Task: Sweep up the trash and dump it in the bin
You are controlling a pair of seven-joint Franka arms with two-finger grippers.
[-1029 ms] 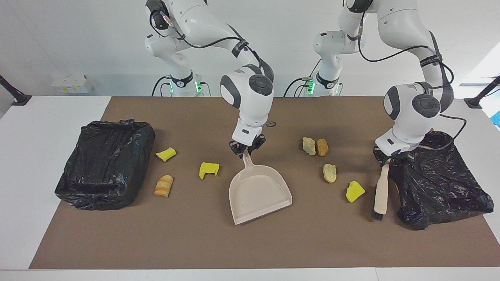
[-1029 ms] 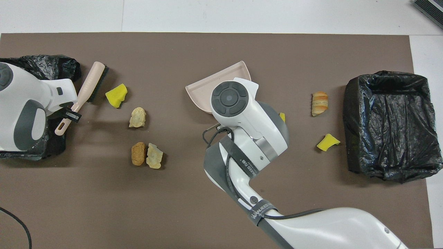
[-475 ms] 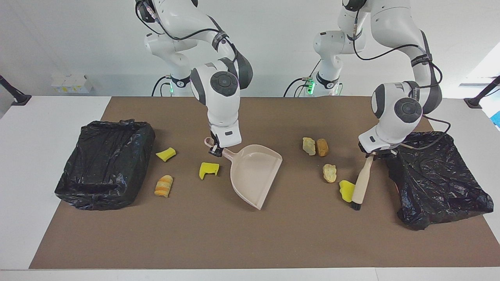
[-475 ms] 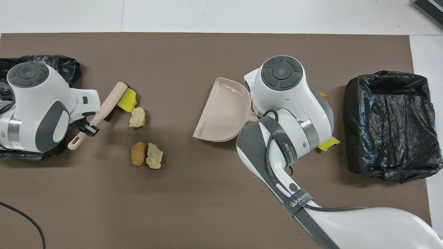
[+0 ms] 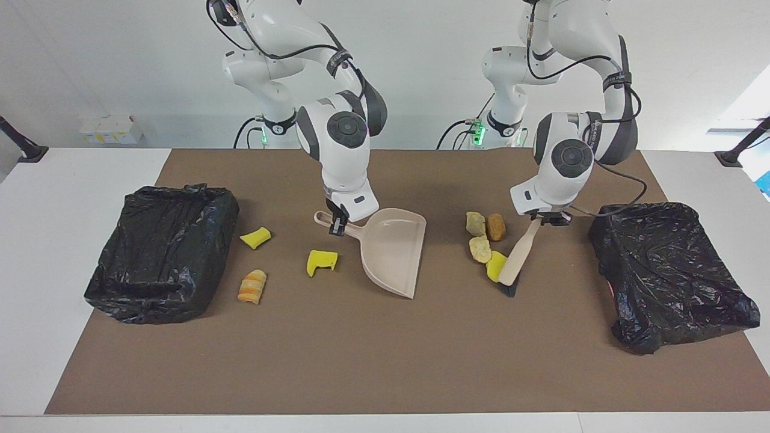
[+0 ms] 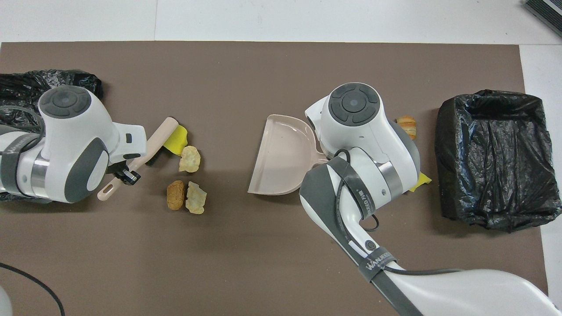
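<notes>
My right gripper [image 5: 337, 227] is shut on the handle of the beige dustpan [image 5: 391, 249], whose mouth faces the left arm's end. My left gripper [image 5: 544, 221] is shut on the beige brush [image 5: 518, 254], which slants down to the mat. Its bristles press against a yellow sponge chunk [image 5: 495, 264] that touches a tan lump [image 5: 480, 248]. A pale lump [image 5: 475, 224] and a brown lump [image 5: 496, 227] lie just nearer the robots. Toward the right arm's end lie a yellow chunk [image 5: 320, 261], another yellow chunk [image 5: 255, 237] and an orange bread lump [image 5: 252, 285].
A black-lined bin [image 5: 162, 252] stands at the right arm's end of the brown mat. A second black-lined bin [image 5: 668, 270] sits at the left arm's end. In the overhead view the right wrist [image 6: 355, 109] covers the dustpan handle and one yellow chunk.
The left gripper swept the brush toward the dustpan, pushing the yellow chunk and a tan lump closer to the other two lumps. The right gripper turned the dustpan's mouth toward them.
</notes>
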